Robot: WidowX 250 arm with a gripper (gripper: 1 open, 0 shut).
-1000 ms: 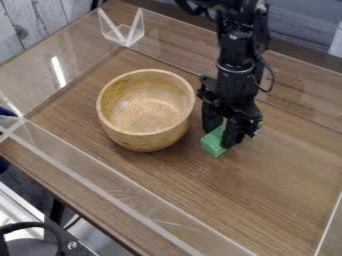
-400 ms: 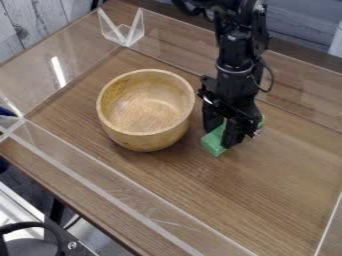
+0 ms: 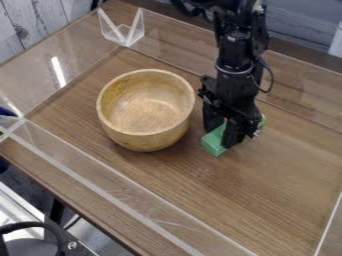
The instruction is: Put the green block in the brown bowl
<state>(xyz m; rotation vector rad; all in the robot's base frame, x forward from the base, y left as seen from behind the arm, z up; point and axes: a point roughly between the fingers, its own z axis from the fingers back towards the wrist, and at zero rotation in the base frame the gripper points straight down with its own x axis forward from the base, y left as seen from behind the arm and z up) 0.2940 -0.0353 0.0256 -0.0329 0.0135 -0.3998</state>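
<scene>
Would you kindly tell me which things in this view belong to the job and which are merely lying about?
Belonging to the job:
- green block, on the table beside the bowl
- brown bowl, nothing in it
- pincer, pointing down at the block

Just lying about:
- clear plastic walls around the wooden table
- clear plastic piece at the far corner

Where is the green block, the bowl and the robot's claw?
green block [image 3: 213,145], camera view, its visible lower end.
bowl [image 3: 139,134], camera view, front outer wall.
gripper [image 3: 230,134], camera view, between its fingertips.
</scene>
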